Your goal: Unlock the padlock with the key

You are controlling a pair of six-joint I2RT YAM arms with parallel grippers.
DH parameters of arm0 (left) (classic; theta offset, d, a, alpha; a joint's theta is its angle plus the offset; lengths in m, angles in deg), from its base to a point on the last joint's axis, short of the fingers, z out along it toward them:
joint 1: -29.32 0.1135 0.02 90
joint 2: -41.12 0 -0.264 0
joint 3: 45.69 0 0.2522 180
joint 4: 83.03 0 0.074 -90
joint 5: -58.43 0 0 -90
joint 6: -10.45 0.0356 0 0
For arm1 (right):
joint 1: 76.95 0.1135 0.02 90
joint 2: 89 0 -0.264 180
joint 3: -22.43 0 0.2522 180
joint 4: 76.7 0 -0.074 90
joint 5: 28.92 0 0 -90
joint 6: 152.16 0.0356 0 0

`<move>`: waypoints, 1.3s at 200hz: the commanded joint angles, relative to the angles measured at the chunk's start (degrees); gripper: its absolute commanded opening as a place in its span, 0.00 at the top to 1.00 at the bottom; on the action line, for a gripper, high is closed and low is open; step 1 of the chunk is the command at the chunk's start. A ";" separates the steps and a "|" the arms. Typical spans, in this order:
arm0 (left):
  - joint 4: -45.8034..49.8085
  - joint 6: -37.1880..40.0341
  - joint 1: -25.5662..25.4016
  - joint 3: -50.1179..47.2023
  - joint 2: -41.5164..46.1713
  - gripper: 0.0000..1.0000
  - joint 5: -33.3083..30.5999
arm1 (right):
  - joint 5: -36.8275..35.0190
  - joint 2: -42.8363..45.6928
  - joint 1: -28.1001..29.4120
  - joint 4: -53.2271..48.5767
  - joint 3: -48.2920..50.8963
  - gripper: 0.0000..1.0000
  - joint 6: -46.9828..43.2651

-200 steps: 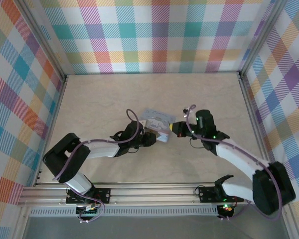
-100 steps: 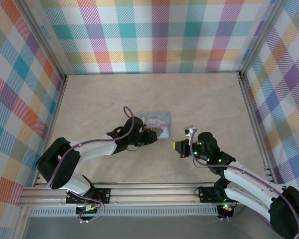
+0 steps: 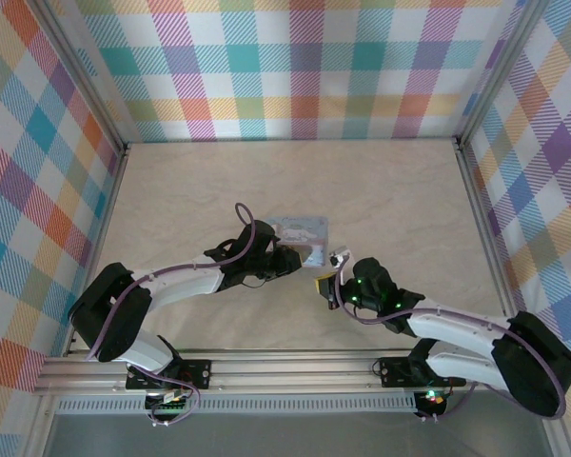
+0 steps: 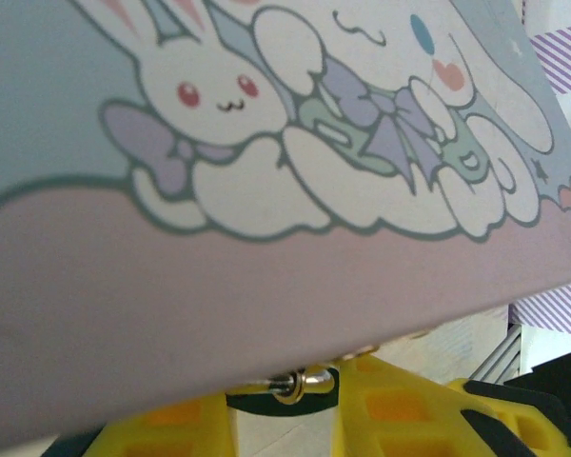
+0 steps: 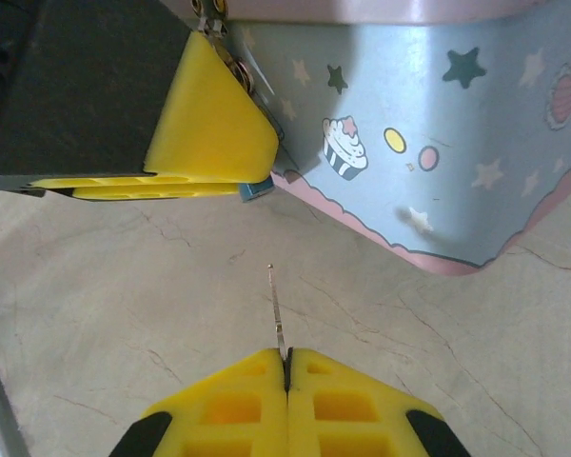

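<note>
Right claw point(image 5: 287, 356) pinching key point(image 5: 277, 309), left claw point(image 4: 297, 395) perhaps clamping padlock, tin contents unseen

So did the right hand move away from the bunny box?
Yes. The right gripper pulled back from the tin, toward the near rail.

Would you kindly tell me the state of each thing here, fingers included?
padlock: apparently gripped between the left fingers, locked or not unclear.
left fingers: nearly closed.
key: pinched in the right fingers, not inserted.
right fingers: shut on the key.
tin: on the table, picture side up.
</note>
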 commanded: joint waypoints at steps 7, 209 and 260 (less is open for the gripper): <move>-0.58 -1.94 -0.58 2.67 0.12 0.81 1.90 | -2.28 -2.67 0.99 6.52 -0.03 1.00 -2.20; 2.91 -3.78 -0.63 4.14 -1.08 0.84 2.31 | -3.03 -11.84 2.24 14.86 -2.27 1.00 -3.52; 2.82 -3.96 -0.61 4.11 -1.17 0.84 2.23 | -2.86 -12.75 2.30 15.23 -2.71 1.00 -3.57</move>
